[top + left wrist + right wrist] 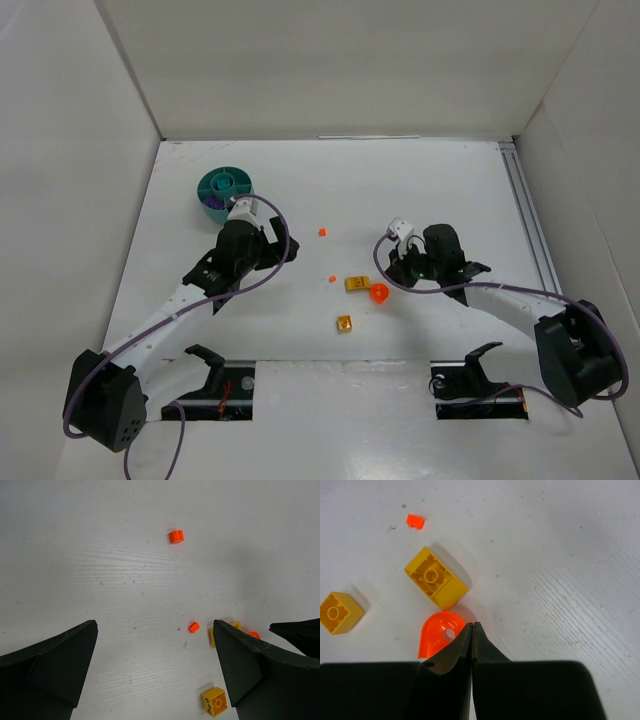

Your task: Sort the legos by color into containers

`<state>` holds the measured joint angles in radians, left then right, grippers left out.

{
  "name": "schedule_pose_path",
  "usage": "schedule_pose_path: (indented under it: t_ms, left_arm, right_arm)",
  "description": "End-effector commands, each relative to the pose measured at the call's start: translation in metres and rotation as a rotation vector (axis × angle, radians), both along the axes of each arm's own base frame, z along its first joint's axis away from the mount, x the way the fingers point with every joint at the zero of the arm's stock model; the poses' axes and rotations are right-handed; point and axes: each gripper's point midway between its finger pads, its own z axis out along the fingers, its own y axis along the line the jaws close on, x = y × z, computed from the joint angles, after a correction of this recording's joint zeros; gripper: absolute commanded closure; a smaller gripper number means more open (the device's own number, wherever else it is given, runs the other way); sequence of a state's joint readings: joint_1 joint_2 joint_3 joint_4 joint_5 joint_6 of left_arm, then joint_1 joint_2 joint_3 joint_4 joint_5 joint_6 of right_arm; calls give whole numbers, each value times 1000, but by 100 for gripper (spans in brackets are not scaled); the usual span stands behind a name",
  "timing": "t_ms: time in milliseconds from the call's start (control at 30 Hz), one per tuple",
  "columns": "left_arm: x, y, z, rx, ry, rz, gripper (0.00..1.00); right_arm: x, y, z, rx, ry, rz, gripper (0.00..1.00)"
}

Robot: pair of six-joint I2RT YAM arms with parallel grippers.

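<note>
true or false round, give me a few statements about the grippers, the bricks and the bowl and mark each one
1. The right gripper has its jaws closed together. True.
2. The left gripper is clamped on a yellow brick. False: it is open and holds nothing.
3. Two yellow bricks lie on the table. True.
4. The teal bowl sits beside the right gripper. False: it is on the far left side, near the left gripper.
5. The orange rounded piece lies in the bowl. False: it is on the table at the right gripper's fingertips.
</note>
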<state>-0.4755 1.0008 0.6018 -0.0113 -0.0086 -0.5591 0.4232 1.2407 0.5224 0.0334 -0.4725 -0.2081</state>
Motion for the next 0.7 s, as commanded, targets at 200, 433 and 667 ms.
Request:
schedule_pose_path:
  t_ms: [200, 433, 667]
  left_arm:
    - [6, -1, 11, -13, -26, 11, 0]
    - [6, -1, 13, -10, -37, 7, 0]
    - [6, -1, 13, -10, -37, 7, 0]
  right_arm:
    - [-5, -8, -17, -51, 65, -26, 63]
    - [-26, -4, -33, 14, 247, -85, 49]
    - [-29, -4, -35, 36, 307, -144, 51]
